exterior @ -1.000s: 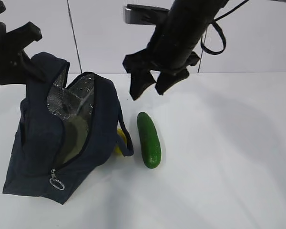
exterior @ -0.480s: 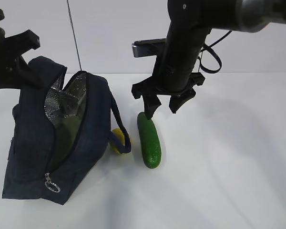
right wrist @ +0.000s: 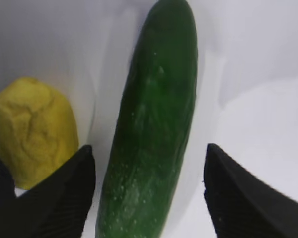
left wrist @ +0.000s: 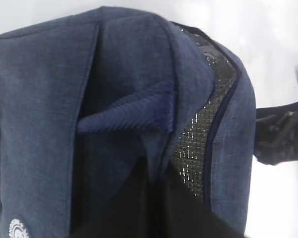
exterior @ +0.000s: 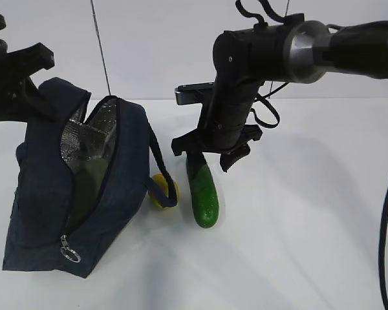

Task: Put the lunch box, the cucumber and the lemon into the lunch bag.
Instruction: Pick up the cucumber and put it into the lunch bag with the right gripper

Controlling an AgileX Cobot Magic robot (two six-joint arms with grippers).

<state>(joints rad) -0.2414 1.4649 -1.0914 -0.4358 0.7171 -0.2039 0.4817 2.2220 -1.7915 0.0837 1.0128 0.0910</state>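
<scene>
The right gripper (right wrist: 149, 193) stands with its jaws wide apart, one finger on each side of the cucumber (right wrist: 151, 119), neither pad visibly touching the skin. The cucumber lies flat on the white table (exterior: 310, 213), its far end under the gripper. The lemon (right wrist: 32, 126) sits just beside it on the table, close to the finger on that side (the gap there looks narrow).

That closeness is the first risk: as the jaws come together, that finger could nudge the lemon and send it rolling. The glossy, rounded cucumber could also slip or swing down if it is pinched near its end rather than its middle.

Further out, the lunch bag (exterior: 71, 194) stands open with its silver lining showing, something pale green inside, probably the lunch box (exterior: 90, 187). The left gripper (exterior: 13, 84) is closed, apparently on the bag's upper edge, though the contact is hidden. If that hold slackens, the mouth may sag and block the cucumber's entry.
</scene>
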